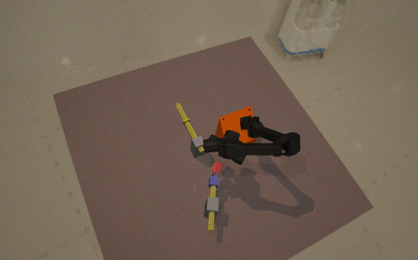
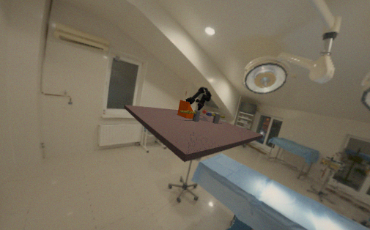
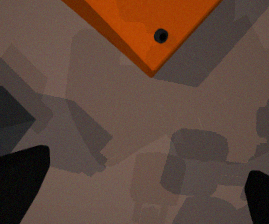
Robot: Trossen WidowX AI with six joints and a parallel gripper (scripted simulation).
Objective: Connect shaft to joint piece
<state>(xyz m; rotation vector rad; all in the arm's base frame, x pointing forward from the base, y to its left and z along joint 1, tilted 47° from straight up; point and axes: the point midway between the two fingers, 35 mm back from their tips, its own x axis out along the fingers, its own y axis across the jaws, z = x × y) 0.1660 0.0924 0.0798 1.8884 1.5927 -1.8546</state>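
Note:
A red joint piece (image 1: 217, 168) sits on a blue hinge piece (image 1: 213, 180) at the end of a yellow shaft (image 1: 212, 219), which is fixed in a grey block (image 1: 213, 204). A second yellow shaft (image 1: 185, 121) runs through another grey block (image 1: 196, 146) and meets the first at an angle. My gripper (image 1: 207, 146) (image 3: 149, 169) is open and empty. It hangs low beside the second block, above and behind the red joint piece. In the exterior view both blocks (image 2: 196, 116) (image 2: 217, 118) show small.
The arm's orange base (image 1: 234, 120) (image 3: 151, 3) (image 2: 182, 108) stands right behind the gripper. Everything is on a mauve table top (image 1: 122, 124) (image 2: 185, 135). A white object (image 1: 309, 29) lies on the floor beyond the table's far right corner.

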